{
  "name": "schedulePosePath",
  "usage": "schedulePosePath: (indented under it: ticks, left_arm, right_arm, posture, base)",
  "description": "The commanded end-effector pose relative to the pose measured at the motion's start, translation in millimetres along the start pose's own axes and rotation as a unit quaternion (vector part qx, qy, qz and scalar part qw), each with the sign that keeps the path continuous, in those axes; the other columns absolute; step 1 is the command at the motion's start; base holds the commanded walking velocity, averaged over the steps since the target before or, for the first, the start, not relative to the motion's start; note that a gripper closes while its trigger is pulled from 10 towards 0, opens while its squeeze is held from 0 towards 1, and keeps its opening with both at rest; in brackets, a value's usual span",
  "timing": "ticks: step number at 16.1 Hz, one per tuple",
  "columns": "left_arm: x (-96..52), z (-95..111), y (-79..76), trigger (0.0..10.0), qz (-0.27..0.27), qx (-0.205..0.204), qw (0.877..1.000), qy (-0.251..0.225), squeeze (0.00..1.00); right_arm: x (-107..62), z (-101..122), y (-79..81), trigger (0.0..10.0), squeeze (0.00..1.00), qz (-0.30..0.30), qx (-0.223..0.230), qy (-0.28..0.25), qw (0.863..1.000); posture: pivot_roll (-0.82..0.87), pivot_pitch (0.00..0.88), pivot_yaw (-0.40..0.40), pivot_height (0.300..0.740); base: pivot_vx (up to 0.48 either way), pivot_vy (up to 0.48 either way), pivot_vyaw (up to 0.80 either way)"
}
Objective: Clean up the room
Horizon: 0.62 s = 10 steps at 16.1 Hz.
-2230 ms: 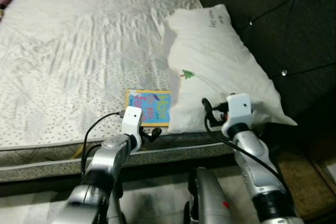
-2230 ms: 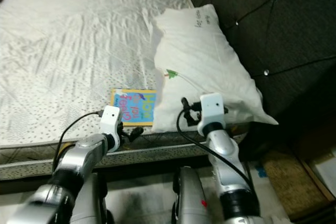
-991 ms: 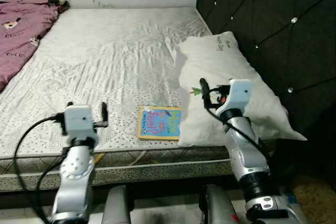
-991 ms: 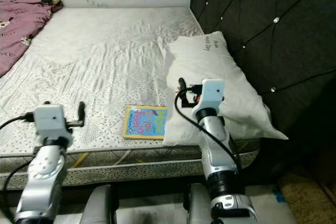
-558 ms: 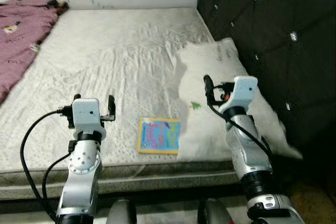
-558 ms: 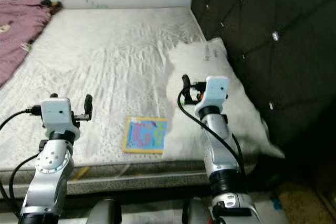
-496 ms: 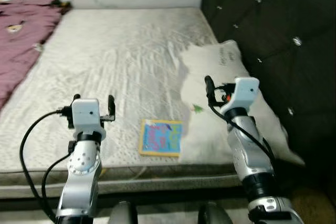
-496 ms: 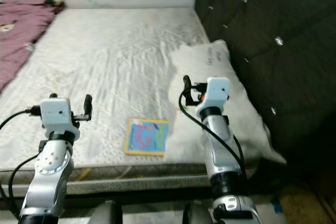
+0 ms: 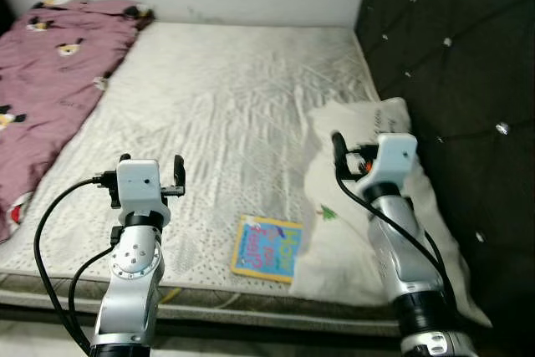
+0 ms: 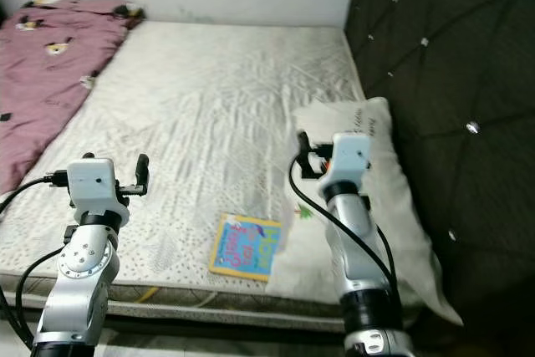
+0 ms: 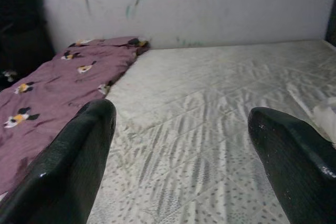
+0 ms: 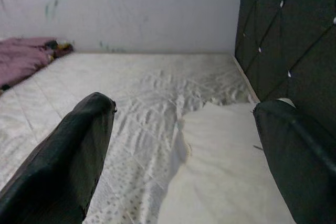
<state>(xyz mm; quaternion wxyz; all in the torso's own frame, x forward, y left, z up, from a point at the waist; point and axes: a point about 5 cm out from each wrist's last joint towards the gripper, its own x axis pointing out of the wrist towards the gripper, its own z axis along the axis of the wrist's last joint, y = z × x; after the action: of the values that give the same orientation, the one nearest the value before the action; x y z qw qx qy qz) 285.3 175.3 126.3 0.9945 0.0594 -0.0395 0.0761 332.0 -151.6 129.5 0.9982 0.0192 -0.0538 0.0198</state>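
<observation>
Both claws wide, holding nothing: left gripper at 8 o'clock, right gripper above pillow. Could nudge book off mattress edge.

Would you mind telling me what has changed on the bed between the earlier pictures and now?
Both arms have risen: the left gripper, earlier low at the mattress edge by the book, now hangs open above the mattress, and the right gripper is up over the pillow. Neither took hold of anything. The camera has lifted, so the purple blanket shows. Book and pillow lie as they did.
</observation>
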Motion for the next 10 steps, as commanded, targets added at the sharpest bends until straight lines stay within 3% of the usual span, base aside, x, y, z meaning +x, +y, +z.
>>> schedulePosePath:
  ticks: [1,5,10]
  left_arm:
    - [-2.4,-7,3.5,10.0,0.001,0.007,1.000,0.016,0.00]
    - [1.3,-6,2.1,10.0,0.001,0.024,1.000,0.010,0.00]
    - [1.4,-15,1.8,10.0,0.010,0.000,0.999,0.033,0.00]
  right_arm:
    - [-2.8,0,1.0,10.0,0.00,-0.003,0.002,0.004,1.000]
    - [-1.6,1,8.3,10.0,0.00,0.008,0.007,0.005,1.000]
    - [-0.3,-9,17.1,10.0,0.00,0.011,-0.023,0.042,0.999]
  posture:
    - [0.03,0.000,0.016,0.740]
    - [0.03,0.000,0.017,0.740]
    - [0.03,0.000,0.010,0.740]
  base:
    - [0.000,0.000,0.00]
    - [0.000,0.000,0.00]
    - [0.000,0.000,0.00]
